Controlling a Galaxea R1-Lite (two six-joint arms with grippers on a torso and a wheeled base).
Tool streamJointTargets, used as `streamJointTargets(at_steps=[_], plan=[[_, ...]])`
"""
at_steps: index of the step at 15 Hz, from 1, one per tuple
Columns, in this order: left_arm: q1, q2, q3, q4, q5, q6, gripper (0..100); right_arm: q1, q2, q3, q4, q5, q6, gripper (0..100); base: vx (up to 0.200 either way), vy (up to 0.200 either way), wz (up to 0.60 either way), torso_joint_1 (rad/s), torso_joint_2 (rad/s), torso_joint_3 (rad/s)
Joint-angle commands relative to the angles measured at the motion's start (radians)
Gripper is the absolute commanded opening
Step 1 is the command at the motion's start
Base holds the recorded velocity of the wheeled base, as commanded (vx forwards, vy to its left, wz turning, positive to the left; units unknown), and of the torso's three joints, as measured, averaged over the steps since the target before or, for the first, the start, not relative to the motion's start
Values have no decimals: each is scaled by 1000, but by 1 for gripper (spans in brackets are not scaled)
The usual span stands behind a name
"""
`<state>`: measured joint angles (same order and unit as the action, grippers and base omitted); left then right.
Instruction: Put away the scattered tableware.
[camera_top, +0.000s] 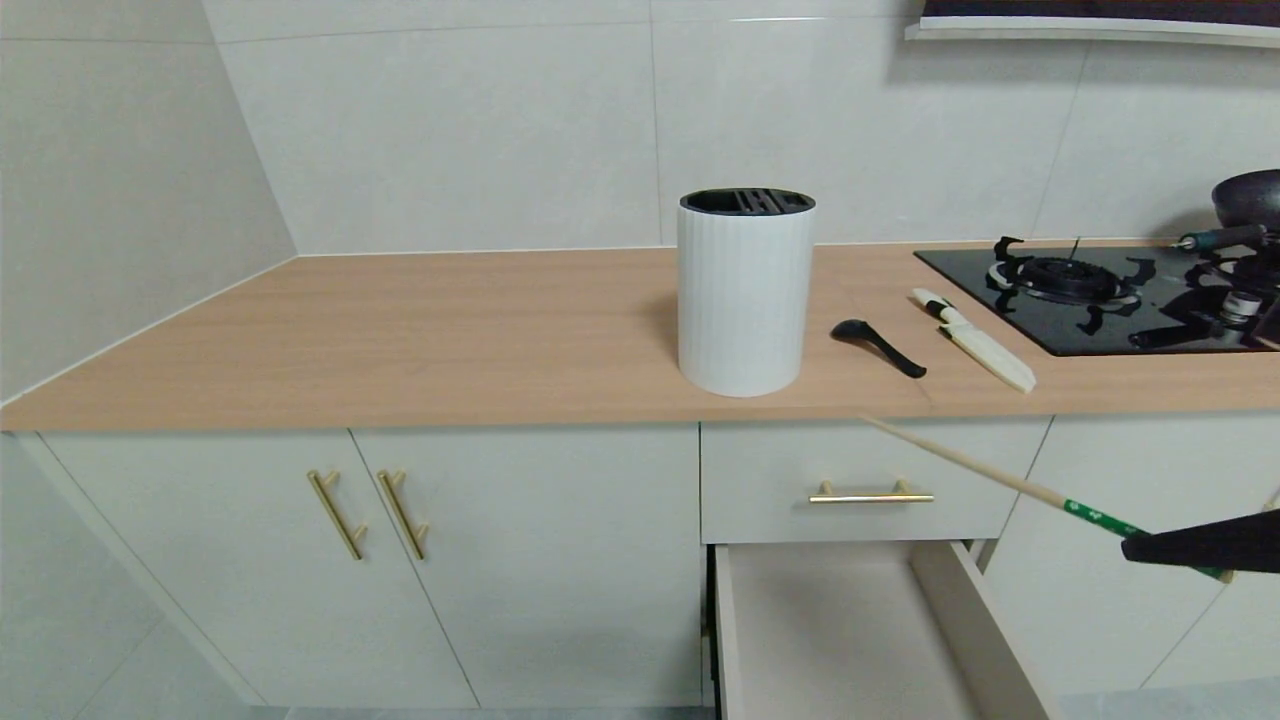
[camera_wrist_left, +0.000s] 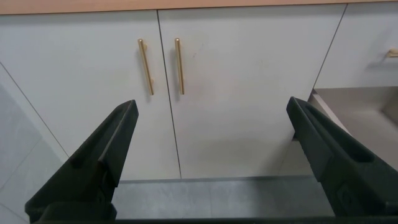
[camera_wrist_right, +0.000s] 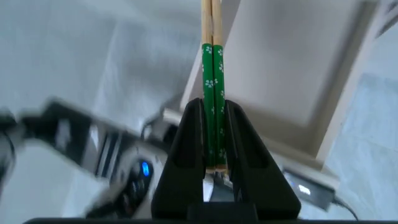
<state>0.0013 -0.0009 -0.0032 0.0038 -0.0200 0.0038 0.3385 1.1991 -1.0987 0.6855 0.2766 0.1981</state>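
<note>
Below the bench (camera_top: 450, 330) edge, beside the open drawer (camera_top: 940, 610), your right hand (camera_top: 1135, 545) clamps the green-ended wooden chopsticks (camera_top: 1000, 478), their long axis slanting up and left toward the white ribbed cylindrical holder (camera_top: 745, 300).

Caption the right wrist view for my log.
Right gripper shut on green-banded wooden chopsticks, with the open drawer beyond.

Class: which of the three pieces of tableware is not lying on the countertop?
The chopsticks, held in the right gripper; the black spoon and knife lie on the counter.
</note>
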Motion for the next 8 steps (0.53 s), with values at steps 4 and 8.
streamJointTargets(at_steps=[4,8], plan=[[0,1,0,-1,0,1,100,57,102,91,-40,1,-40,0,0,0,0,0,0,0],[0,1,0,-1,0,-1,100,59,192,168,-162,-7,-45,0,0,0,0,0,0,0]])
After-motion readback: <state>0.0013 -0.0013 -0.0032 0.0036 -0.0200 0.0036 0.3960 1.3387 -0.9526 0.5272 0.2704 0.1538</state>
